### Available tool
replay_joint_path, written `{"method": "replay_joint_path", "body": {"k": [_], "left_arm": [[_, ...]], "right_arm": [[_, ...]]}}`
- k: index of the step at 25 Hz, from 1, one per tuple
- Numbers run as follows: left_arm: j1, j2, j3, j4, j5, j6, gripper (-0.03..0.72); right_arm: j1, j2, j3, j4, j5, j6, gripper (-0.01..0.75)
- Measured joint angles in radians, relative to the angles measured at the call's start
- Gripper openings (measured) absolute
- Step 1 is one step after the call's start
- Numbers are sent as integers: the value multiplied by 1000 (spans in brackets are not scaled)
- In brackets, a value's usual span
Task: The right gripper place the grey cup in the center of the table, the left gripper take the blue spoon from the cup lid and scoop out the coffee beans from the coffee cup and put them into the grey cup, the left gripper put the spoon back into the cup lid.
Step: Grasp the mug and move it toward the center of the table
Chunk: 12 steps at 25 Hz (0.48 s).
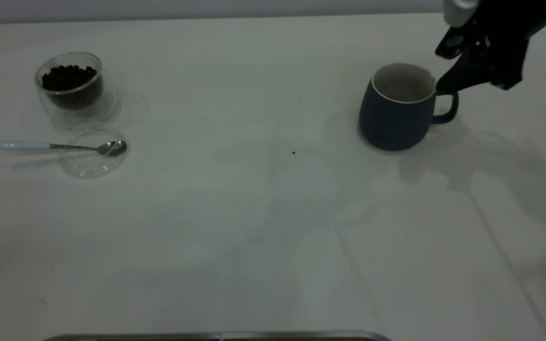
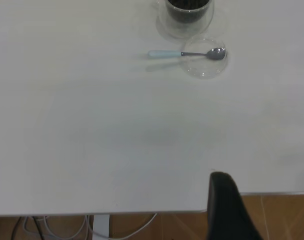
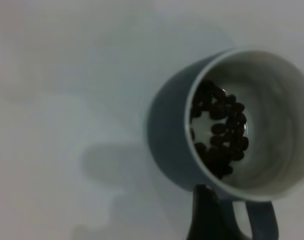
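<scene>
Dark blue-grey and matte, the grey cup point(image 1: 398, 111) stands upright on the white table point(image 1: 254, 227), toward the right side in the exterior view, its loop handle turned to the right. From the right wrist view we see a scatter of coffee beans point(image 3: 218, 130) lying on its white bottom. The right gripper point(image 1: 448, 85) hangs just above the handle, one dark finger point(image 3: 204, 215) reaching down beside the rim at the handle's root; it is parted, but we cannot tell whether it touches the cup.

Well apart, at the far left of the table, we find the coffee cup point(image 1: 70, 87), a clear glass tumbler holding a heap of dark beans. Just in front of it lies the cup lid point(image 1: 94, 151), a clear shallow disc. The blue spoon point(image 1: 62, 146) rests with its metal bowl in the lid and its pale handle sticking out to the left over the table.

The left gripper point(image 2: 227, 205) shows only as a dark finger at the table's near edge in its own wrist view; we cannot tell how it stands.
</scene>
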Motion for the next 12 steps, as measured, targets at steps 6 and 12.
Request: {"method": "replay_joint_path", "body": {"k": [6,12], "left_arm": [[0,0,0,0,0,0,454],[0,0,0,0,0,0,454]], "right_arm": [[-4,115,-86,2,15,0,536],[-15,141,-108,8,8,0,536]]}}
